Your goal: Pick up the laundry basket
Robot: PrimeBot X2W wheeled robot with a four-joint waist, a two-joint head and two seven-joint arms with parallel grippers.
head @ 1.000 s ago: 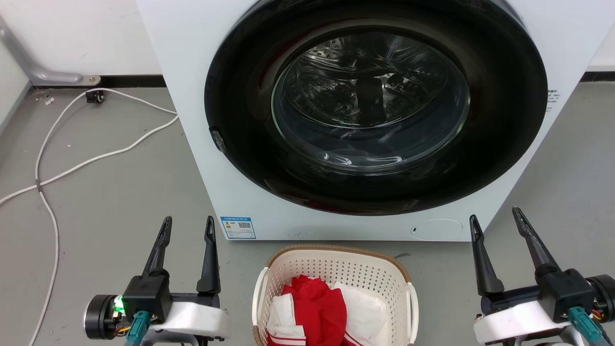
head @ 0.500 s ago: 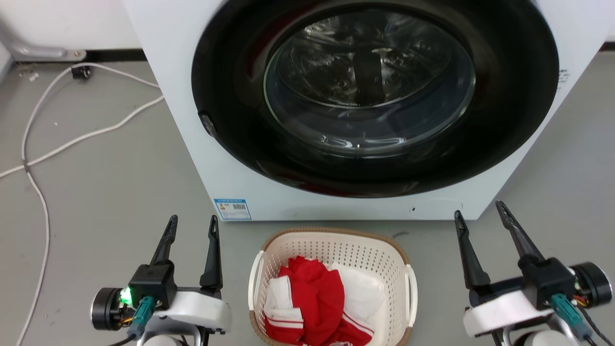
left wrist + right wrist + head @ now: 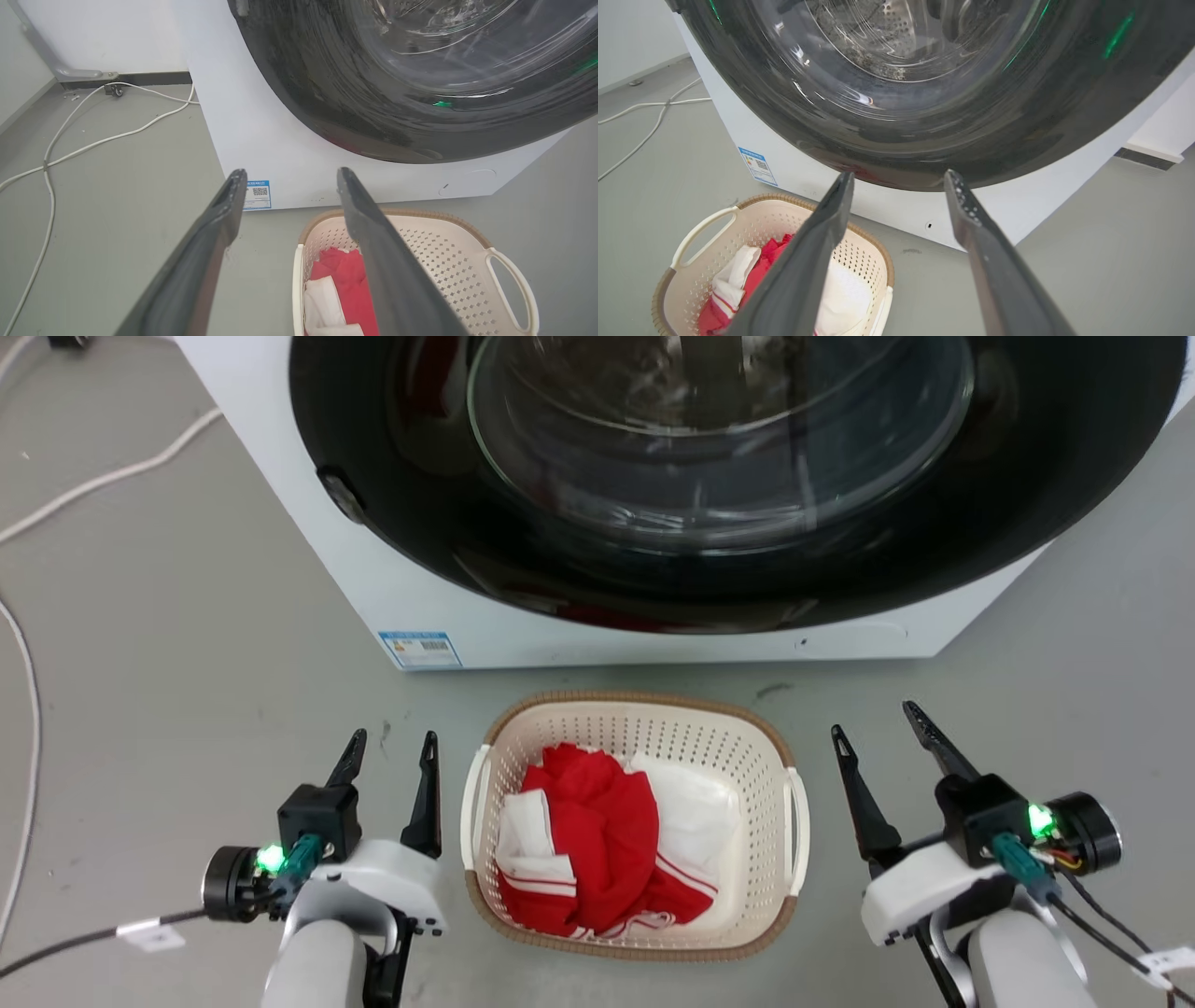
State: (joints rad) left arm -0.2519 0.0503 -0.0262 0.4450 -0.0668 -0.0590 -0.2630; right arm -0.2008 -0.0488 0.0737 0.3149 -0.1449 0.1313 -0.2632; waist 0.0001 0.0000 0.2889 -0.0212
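Observation:
The laundry basket [image 3: 766, 775] is cream-white and perforated with a brown rim and white side handles. It sits on the grey floor just in front of the washing machine, with red and white clothes inside. My left gripper [image 3: 392, 747] hovers open just left of the basket's left handle. My right gripper [image 3: 876, 721] is open a little right of the right handle. In the left wrist view the basket [image 3: 444, 242] lies at lower right of the left gripper [image 3: 289, 175]. In the right wrist view the basket [image 3: 752, 219] lies at lower left of the right gripper [image 3: 901, 177].
A white washing machine [image 3: 308, 504] with a large dark round glass door [image 3: 728, 457] stands right behind the basket. White cables [image 3: 56, 513] run over the grey floor at far left. Bare floor lies on both sides of the basket.
The head camera has tilted down, so the washing machine slid up and the whole basket came into view. Both grippers stay open and now flank the basket's handles.

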